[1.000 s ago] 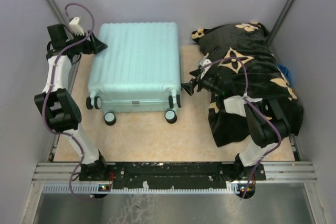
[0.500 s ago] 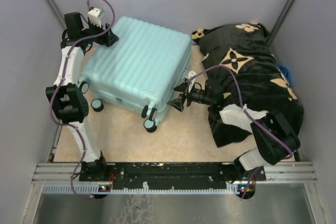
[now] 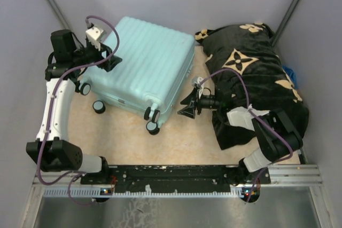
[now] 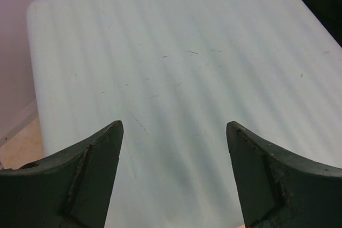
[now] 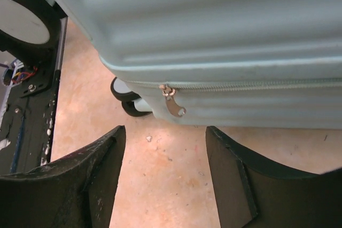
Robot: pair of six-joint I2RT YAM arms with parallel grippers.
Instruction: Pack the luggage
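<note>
The luggage (image 3: 141,68) is a pale mint-blue ribbed suitcase lying closed and turned askew on the tan floor, its black wheels (image 3: 151,121) towards me. My left gripper (image 3: 109,61) is open and empty over its left top edge; its wrist view shows the ribbed shell (image 4: 181,62) between the fingers. My right gripper (image 3: 187,106) is open and empty just right of the suitcase's near right corner. Its wrist view shows the closed zip with a metal pull tab (image 5: 173,104) on the shell side (image 5: 214,25), a little ahead of the fingertips.
A black blanket with tan flower motifs (image 3: 256,78) lies heaped at the right, under the right arm. Grey walls close in the back and sides. The black base rail (image 3: 171,174) runs along the near edge. Bare floor (image 3: 176,140) lies in front of the suitcase.
The suitcase has been swung clockwise from square to askew. My left gripper has risen over its left edge. My right gripper has stayed by its right corner.
</note>
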